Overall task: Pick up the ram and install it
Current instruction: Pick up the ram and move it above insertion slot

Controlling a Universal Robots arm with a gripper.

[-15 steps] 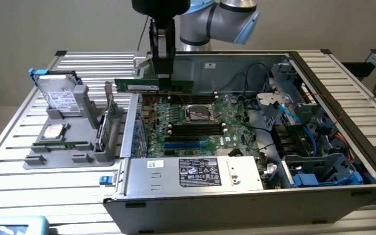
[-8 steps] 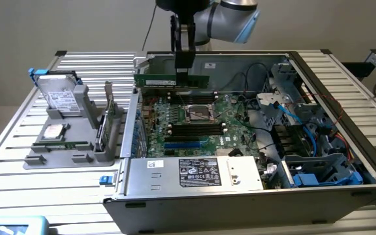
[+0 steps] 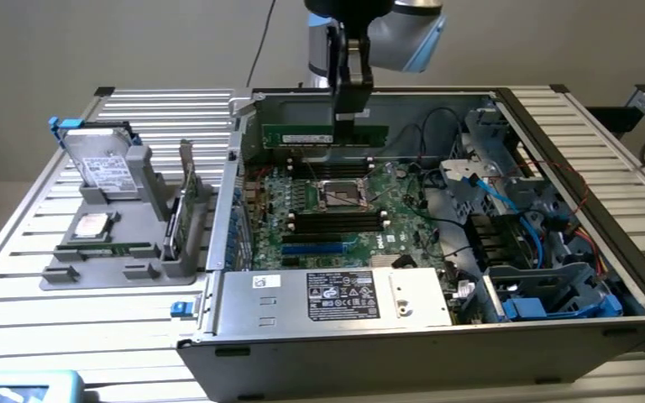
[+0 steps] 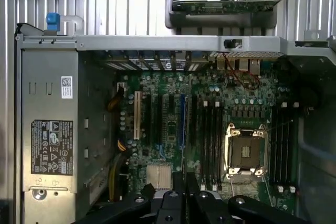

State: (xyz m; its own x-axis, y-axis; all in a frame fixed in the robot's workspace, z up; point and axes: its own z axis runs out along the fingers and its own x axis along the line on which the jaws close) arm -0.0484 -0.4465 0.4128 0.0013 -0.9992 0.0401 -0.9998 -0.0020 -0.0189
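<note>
From across the room, the arm point(image 3: 403, 34) reaches down over the open computer case point(image 3: 591, 210). Its black jaws are pinched narrow on the ram point(image 3: 300, 134), gripping the top edge a little toward the exterior view's right of its middle. The stick hangs level and on edge, clear above the motherboard point(image 3: 300, 206) and close to the case's far wall. It is a thin green board with a pale label on its face.

Below it the motherboard is dark green and crowded, with a square metal CPU socket point(image 3: 343, 196) and long black memory slots point(image 3: 334, 220). The power supply point(image 3: 345, 295) is a dull sheet-metal box with a printed label, and blue cables point(image 3: 502, 197) loop at the exterior view's right. The bench point(image 3: 31, 285) is ribbed aluminium slats. At the exterior view's left a grey plastic holder point(image 3: 98, 273) props up a silver hard drive point(image 3: 104, 164) and an expansion card point(image 3: 188, 193) standing on edge.

The wrist view looks straight down into the case. The dark jaws sit close together over the motherboard point(image 4: 168, 124), just beside the memory slots point(image 4: 210, 135). The CPU socket point(image 4: 245, 150) gleams nearby and the power supply point(image 4: 50, 140) lies flat along one side. Beyond the case wall point(image 4: 157, 43), the expansion card point(image 4: 226, 5) rests in the holder point(image 4: 220, 22).
</note>
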